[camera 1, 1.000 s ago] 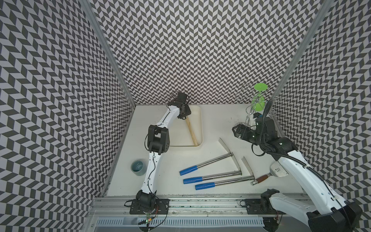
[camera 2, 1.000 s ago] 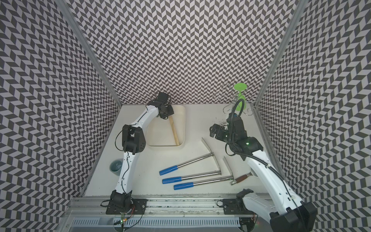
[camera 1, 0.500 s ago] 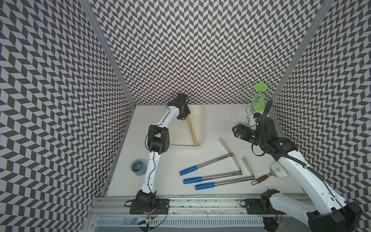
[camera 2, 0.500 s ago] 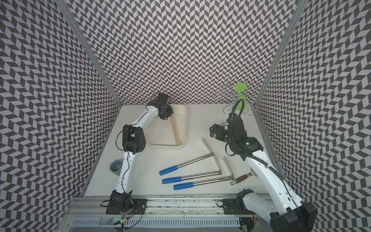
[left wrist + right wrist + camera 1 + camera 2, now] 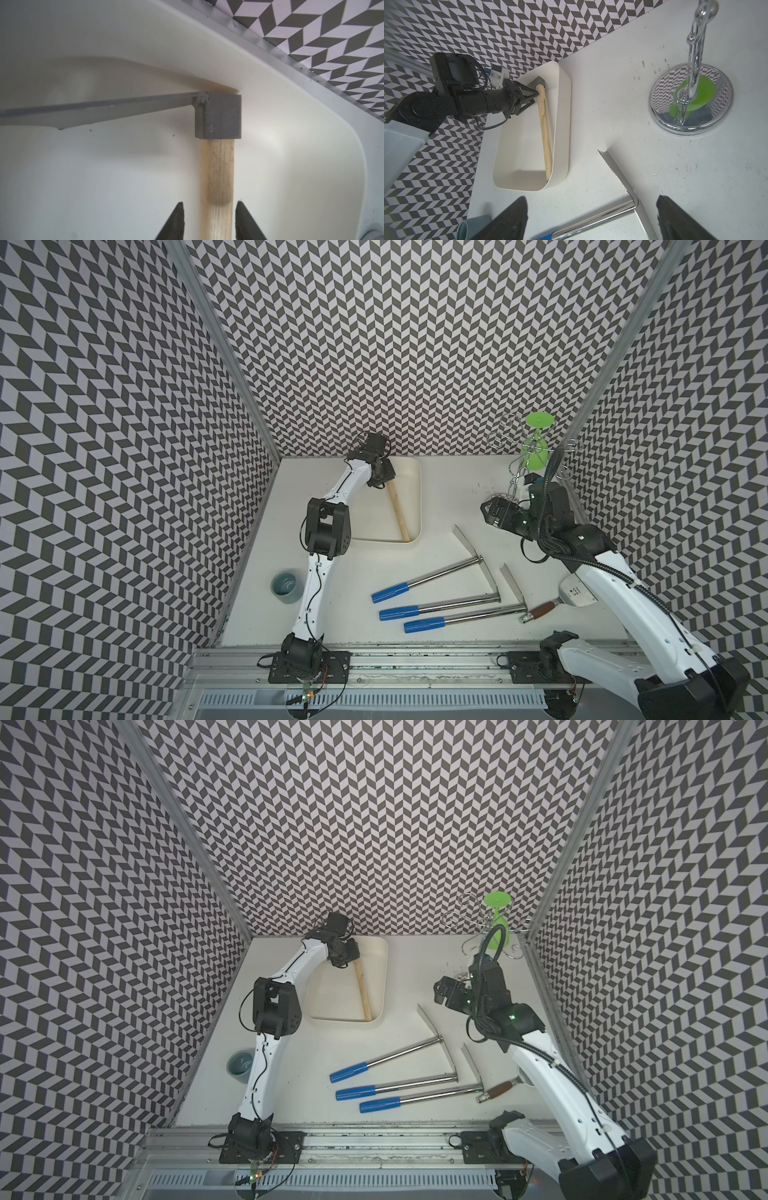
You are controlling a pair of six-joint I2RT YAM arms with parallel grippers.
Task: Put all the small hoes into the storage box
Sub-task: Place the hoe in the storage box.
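The left hand [image 5: 209, 202] is released: its two dark fingers [image 5: 176, 222] stand either side of the wooden handle of the hoe [image 5: 217, 166], with a plain gap on one side and a thin one on the other, and only their tips show before the frame cuts them off. The hoe lies inside the box [image 5: 270, 93], its grey head [image 5: 218, 116] against the far end wall near a corner, and its blade [image 5: 93, 112] runs along that wall and out of frame. In both top views the hand covers the head, so only the handle shows, slanting down to the near corner of the box on the right arm's side. The box sits at the back of the surface [image 5: 374, 572], close to the patterned wall. Well apart, the right hand [image 5: 492, 510] hovers with jaws spread wide and nothing between them. Three long hoes [image 5: 428, 583] with blue grips lie between the arms, clear of the box. A brown-handled tool [image 5: 542, 609] is half hidden under the right arm, too covered to name. A cup [image 5: 286, 585] stands by the left arm, and a chrome rack [image 5: 716, 108] stands in the far corner, its base hidden behind the right arm in the top views
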